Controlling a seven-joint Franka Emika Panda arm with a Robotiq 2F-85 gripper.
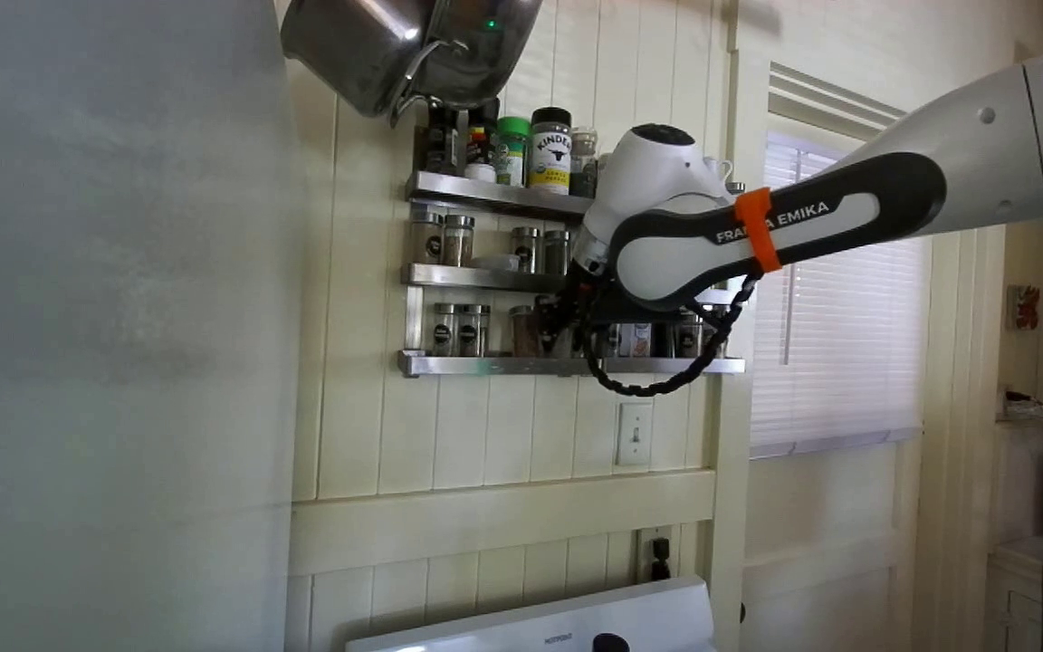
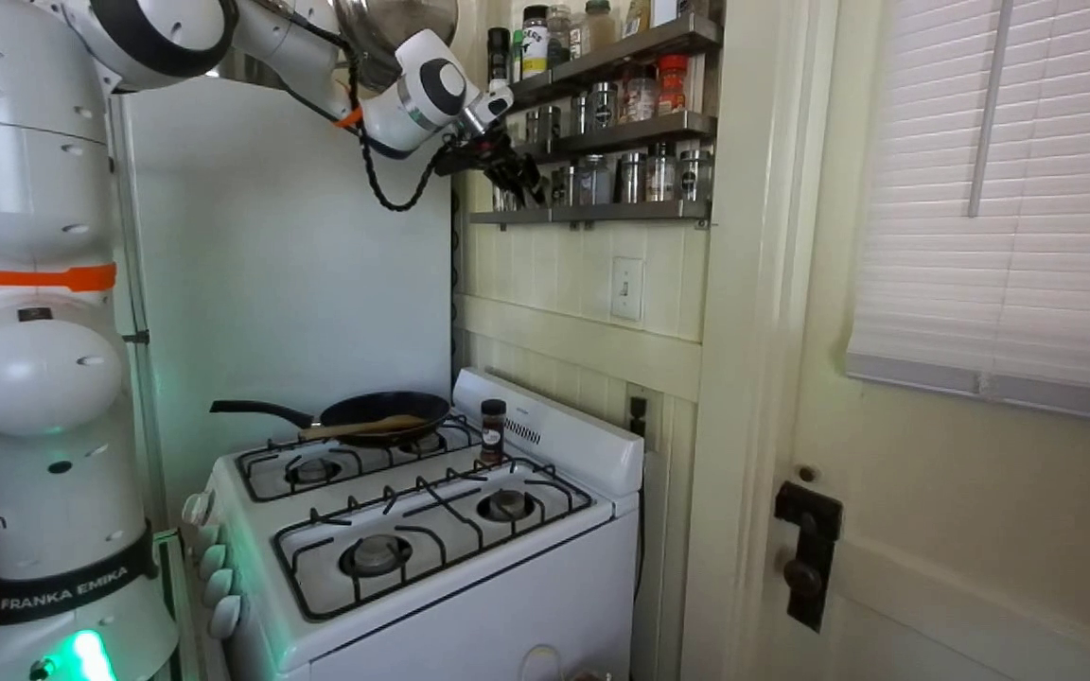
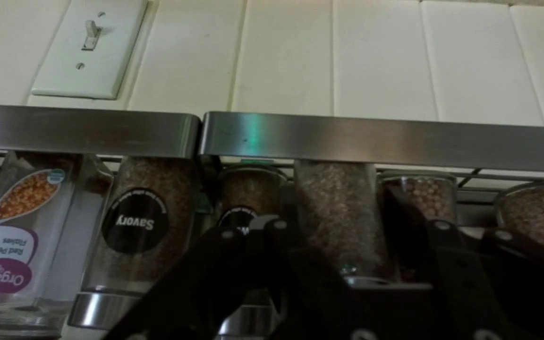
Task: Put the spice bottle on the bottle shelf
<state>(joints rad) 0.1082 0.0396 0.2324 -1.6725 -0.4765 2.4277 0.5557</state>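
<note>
We are pinching the clear spice bottle [image 3: 338, 212] between the jaws of the gripper [image 3: 342, 203], holding its base behind the bottom rail [image 3: 371, 141] of the metal wall rack [image 1: 485, 277]; placement is looking nearly complete, releasing and withdrawing apparently remaining.

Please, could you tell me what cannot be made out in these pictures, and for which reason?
Top of the spice bottle: covered by the dark gripper, wrist view.
Its base: behind the bottle shelf's rail, wrist view.
Whether the gripper touches it: too dark, wrist view.
Label text of the stove bottle: too small, in an exterior view.
Upper parts of the pots: past the top edge, in an exterior view.
</note>
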